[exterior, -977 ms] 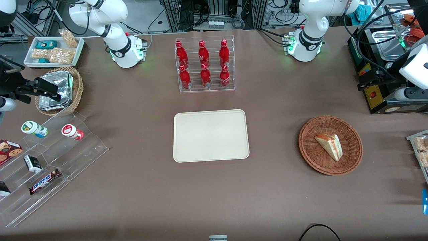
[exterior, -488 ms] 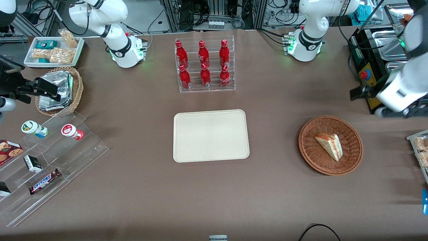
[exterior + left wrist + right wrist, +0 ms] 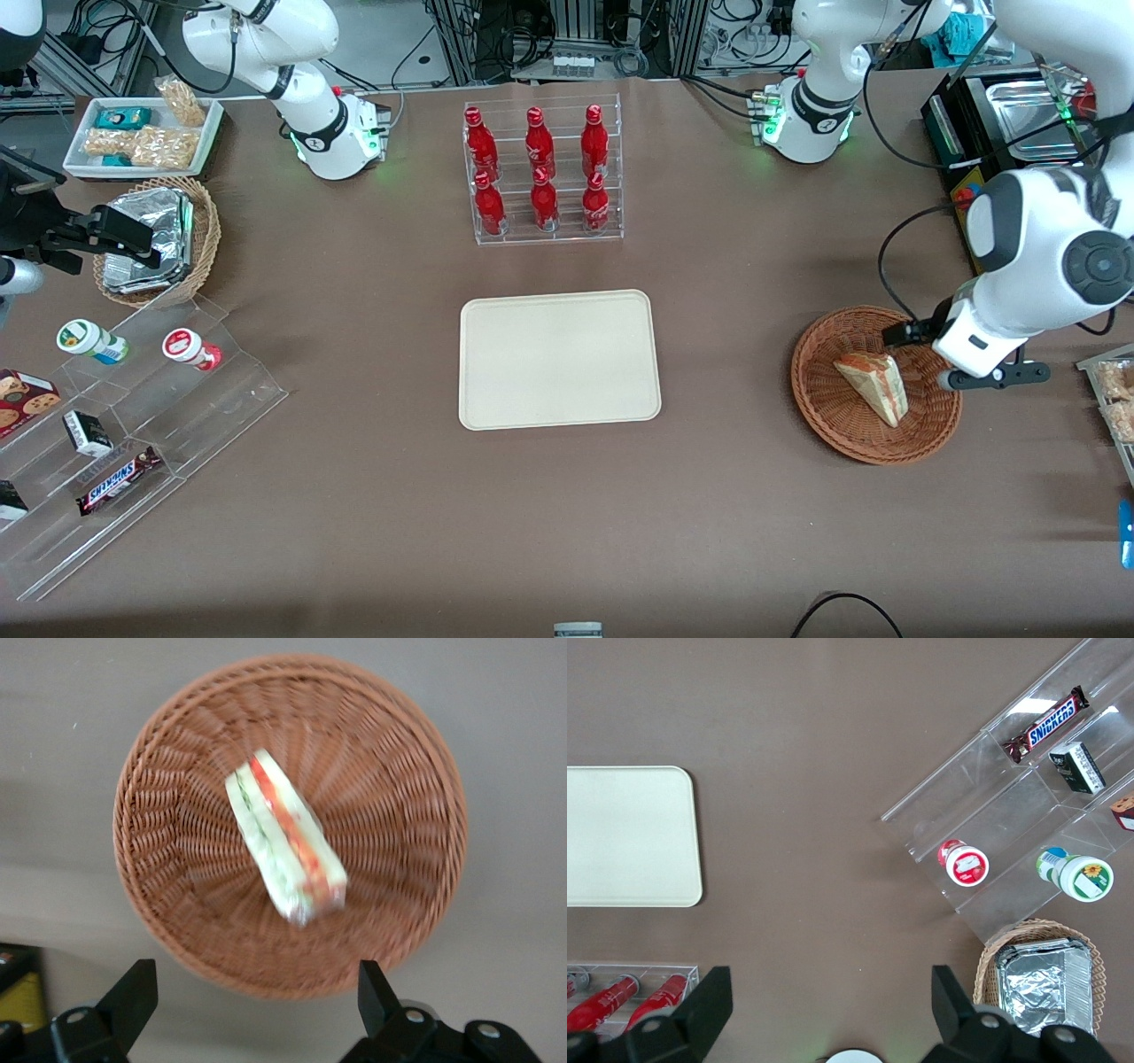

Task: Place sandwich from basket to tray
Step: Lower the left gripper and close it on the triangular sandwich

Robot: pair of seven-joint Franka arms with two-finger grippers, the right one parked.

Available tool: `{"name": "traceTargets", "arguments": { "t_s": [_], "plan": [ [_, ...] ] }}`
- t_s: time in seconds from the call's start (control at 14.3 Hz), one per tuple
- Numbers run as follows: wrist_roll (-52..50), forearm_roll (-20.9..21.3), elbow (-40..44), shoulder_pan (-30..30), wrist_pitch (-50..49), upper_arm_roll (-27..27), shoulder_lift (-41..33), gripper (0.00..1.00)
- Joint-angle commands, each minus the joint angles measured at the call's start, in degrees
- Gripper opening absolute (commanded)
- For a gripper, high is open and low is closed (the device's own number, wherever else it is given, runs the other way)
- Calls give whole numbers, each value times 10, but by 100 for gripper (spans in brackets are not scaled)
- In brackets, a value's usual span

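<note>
The sandwich (image 3: 873, 387), a pale wedge with red and green filling, lies in the reddish-brown wicker basket (image 3: 833, 421) toward the working arm's end of the table. It also shows in the left wrist view (image 3: 285, 849), lying in the basket (image 3: 399, 771). My left gripper (image 3: 952, 359) hovers above the basket's rim on the working arm's side, clear of the sandwich. In the left wrist view the gripper (image 3: 252, 983) is open and empty, its jaws spread wide. The cream-beige tray (image 3: 558, 359) lies bare at the table's middle and also shows in the right wrist view (image 3: 629, 833).
A clear rack of red bottles (image 3: 542, 173) stands farther from the camera than the tray. A stepped acrylic stand with snacks (image 3: 133, 416), a tan basket of foil packs (image 3: 159, 239) and a white snack tray (image 3: 142, 133) sit toward the parked arm's end. A black box (image 3: 983, 244) stands near the wicker basket.
The left arm has swung in from the table's edge toward the basket. Its gripper now hangs over the basket's rim. The sandwich, basket and tray have not moved.
</note>
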Motion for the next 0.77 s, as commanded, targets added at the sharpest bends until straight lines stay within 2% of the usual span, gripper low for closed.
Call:
{"name": "traceTargets", "arguments": {
  "t_s": [0.0, 0.14, 0.42, 0.63, 0.7],
  "plan": [
    [-202, 7, -3, -5, 32, -5, 15, 100],
    [-259, 7, -15, -7, 55, -5, 19, 100],
    [-266, 5, -82, -3, 165, -5, 31, 100],
    [-299, 5, -84, -4, 207, -5, 69, 100],
    [-298, 6, -85, -4, 208, -5, 71, 96]
  ]
}}
